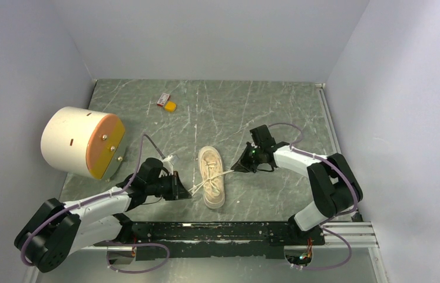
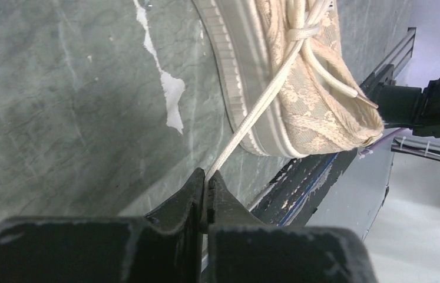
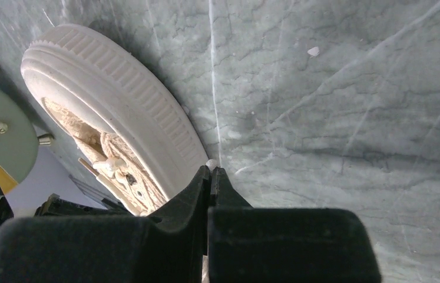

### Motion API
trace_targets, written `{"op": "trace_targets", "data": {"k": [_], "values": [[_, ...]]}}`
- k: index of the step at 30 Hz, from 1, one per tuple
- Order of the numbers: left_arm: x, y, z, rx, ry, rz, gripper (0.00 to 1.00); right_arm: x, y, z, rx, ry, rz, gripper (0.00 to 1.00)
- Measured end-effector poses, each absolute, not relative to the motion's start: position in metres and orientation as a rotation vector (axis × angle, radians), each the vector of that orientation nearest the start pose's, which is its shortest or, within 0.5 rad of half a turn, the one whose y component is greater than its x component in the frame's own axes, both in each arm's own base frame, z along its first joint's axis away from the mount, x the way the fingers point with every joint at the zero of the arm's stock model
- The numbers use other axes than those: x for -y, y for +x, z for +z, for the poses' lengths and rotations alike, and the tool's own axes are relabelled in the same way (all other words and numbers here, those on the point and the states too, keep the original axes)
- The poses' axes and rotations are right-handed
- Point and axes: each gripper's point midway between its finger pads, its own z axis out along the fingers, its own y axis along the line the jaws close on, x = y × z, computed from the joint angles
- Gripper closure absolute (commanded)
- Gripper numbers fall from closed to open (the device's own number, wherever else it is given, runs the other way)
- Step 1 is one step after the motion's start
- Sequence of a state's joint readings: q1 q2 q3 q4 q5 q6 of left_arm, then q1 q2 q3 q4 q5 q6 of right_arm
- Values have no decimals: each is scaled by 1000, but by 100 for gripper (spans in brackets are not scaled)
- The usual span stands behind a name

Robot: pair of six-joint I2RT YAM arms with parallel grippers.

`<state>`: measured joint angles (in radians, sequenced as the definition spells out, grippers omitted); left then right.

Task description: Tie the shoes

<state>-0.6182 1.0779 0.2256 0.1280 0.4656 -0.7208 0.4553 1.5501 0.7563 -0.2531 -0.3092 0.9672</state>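
The cream, lace-patterned sneaker [image 1: 212,184] with ribbed pale sole is set on the marbled green table [image 1: 276,112], its thin corded laces [image 2: 258,106] pinched taut in the closed left gripper [image 2: 207,177] and right gripper [image 3: 211,172].

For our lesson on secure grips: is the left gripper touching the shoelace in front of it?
Touching. The left wrist view shows the lace running from the sneaker into the left gripper, pinched between its shut jaws.

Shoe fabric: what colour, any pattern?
Cream, with a lacy floral pattern across the shoe. Shows best in the left wrist view.
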Motion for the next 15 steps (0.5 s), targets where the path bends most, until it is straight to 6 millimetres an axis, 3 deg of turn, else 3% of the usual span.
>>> {"op": "trace_targets", "data": {"k": [15], "values": [[212,144,29,-2531,-5,-1067,95,-201,255,25,-2724,614,913,100]]}}
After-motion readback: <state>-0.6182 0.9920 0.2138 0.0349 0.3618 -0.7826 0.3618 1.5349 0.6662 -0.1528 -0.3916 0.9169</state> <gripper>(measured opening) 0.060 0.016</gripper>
